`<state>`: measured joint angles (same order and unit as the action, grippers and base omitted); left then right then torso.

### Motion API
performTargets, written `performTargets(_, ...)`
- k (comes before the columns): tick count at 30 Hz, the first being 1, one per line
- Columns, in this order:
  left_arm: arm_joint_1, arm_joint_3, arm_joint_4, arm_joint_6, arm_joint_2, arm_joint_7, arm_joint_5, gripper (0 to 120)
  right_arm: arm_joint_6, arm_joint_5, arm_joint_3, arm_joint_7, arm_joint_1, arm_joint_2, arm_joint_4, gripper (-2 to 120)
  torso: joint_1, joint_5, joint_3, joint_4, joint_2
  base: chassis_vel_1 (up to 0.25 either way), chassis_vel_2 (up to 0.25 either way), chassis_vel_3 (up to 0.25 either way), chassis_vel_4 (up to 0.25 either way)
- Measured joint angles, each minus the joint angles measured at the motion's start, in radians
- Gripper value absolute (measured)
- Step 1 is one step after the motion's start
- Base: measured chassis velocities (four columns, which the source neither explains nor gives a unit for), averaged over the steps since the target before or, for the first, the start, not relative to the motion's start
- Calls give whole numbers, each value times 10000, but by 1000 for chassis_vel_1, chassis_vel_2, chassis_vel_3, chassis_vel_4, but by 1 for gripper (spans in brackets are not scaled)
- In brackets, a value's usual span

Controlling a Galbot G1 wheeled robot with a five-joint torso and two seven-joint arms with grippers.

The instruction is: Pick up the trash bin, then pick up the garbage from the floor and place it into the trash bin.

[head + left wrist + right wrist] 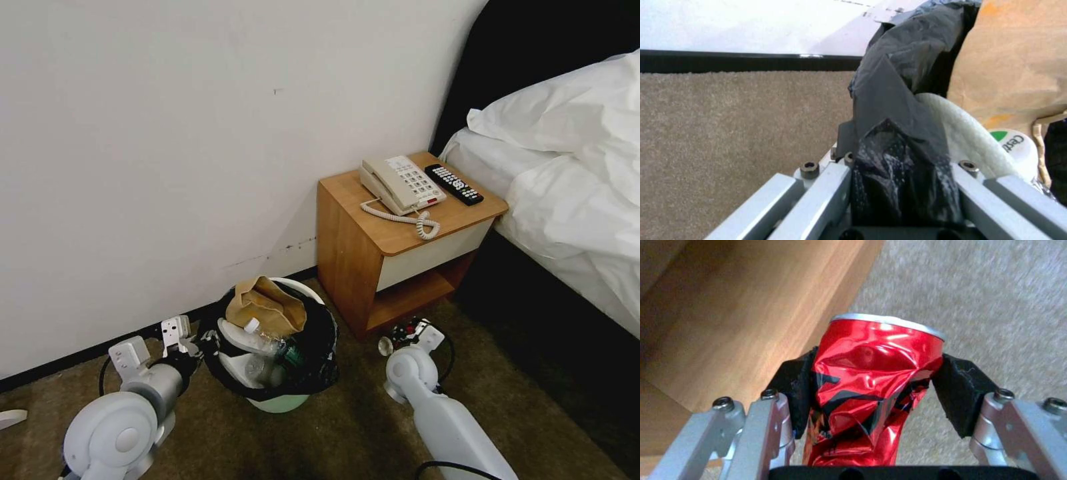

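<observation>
Head view: trash bin [283, 393] on the carpet [347, 440] beside the wall [167, 133], just left of the wooden nightstand [393, 260]; pale green body, glossy black liner [313, 360] folded over the rim. Already well filled: brown paper bag [267, 307] on top, white slipper [243, 337] and clear bottle [263, 347] below. Left gripper [190, 347] at the bin's left rim; right gripper [400, 333] low on the floor by the nightstand's foot.

Left wrist view: left gripper [902, 186] clamped on the liner [889, 110] and rim, slipper [960, 133] and paper bag [1013, 66] just inside.

Right wrist view: right gripper [871, 386] closed on a crushed red can [867, 386], black pads [793, 386] pressed into its dented sides, silver top [887, 323] pointing away, carpet [996, 306] and nightstand [729, 313] beyond.

Progress, by judgement: bin secured, most litter collected, can grasped but not yet in the bin. Remaining: carry across and drop. Any further litter on the floor not discernible.
</observation>
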<state>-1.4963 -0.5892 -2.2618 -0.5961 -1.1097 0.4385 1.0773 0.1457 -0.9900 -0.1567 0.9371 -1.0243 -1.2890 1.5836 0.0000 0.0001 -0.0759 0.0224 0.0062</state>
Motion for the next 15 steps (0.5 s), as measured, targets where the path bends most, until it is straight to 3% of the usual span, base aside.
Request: performTargets(15,-442,-36,-377,0,-142,-23,-364,4,103,-276,-135,308,-551,967,1735,57,0,3,0,-1,0,0,0,0,0)
